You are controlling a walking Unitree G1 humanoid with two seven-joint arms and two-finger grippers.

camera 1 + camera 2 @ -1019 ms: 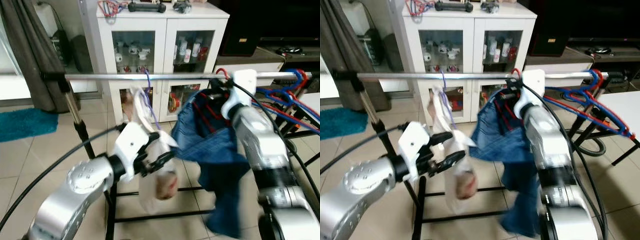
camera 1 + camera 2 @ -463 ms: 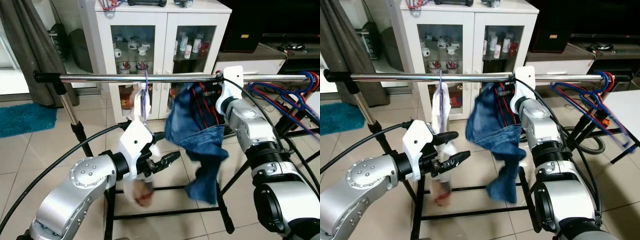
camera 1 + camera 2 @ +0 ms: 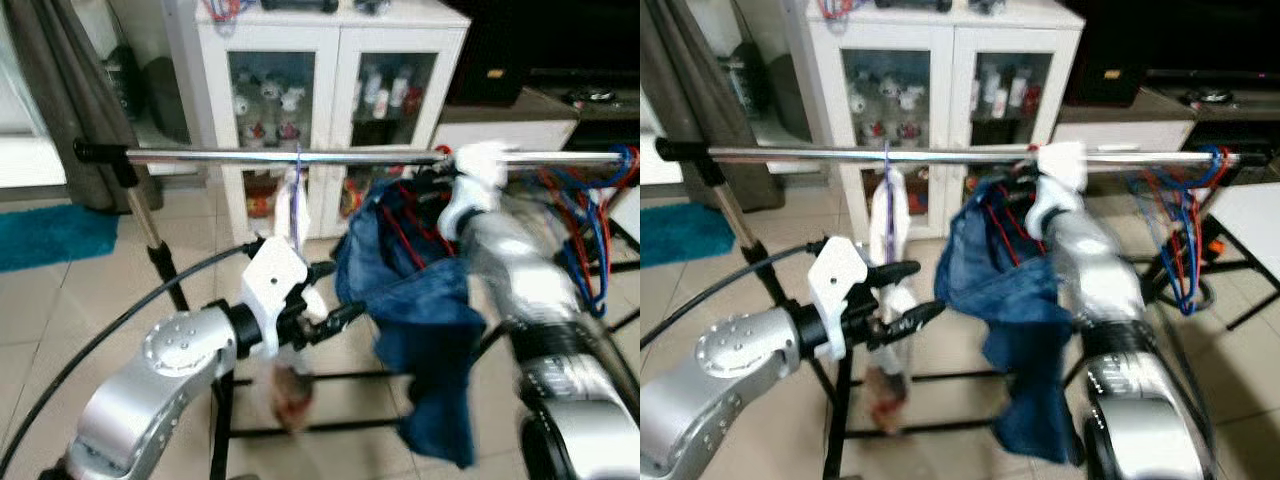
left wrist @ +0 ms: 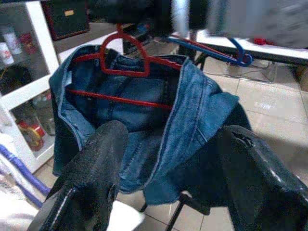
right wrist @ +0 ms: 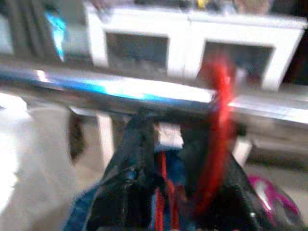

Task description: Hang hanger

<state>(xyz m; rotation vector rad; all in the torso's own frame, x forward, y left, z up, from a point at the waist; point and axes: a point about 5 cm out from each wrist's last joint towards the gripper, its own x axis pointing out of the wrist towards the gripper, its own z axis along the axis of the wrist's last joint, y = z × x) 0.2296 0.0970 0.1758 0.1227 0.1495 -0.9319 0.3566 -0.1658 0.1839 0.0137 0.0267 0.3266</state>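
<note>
Up at the clothes rail (image 3: pixel 300 156), the right gripper (image 5: pixel 178 159) is clamped on the neck of the red hanger (image 4: pixel 126 62), the one with the blue jeans (image 3: pixel 420 300) draped over it. From the right wrist view the red hook sits right at the rail and looks like it curls over the top, but that shot is blurry so I wouldn't swear it's fully seated. So I'd say we're at the actual hanging step, hook on or nearly on the bar. The left gripper (image 4: pixel 168 159) is lower down, just beside the jeans with its fingers spread apart and nothing in them, pointing at the denim. There's already a white garment (image 3: pixel 290 215) on a purple hanger a bit further along the rail toward the robot's left, and a bunch of blue and red spare hangers (image 3: pixel 590 200) at the far right end. Behind it all is a white cabinet (image 3: pixel 330 70) with glass doors. Next move, my guess: make sure the hook really drops over the bar, then loosen the right fingers and back off gently so the jeans don't swing and drag it off.
</note>
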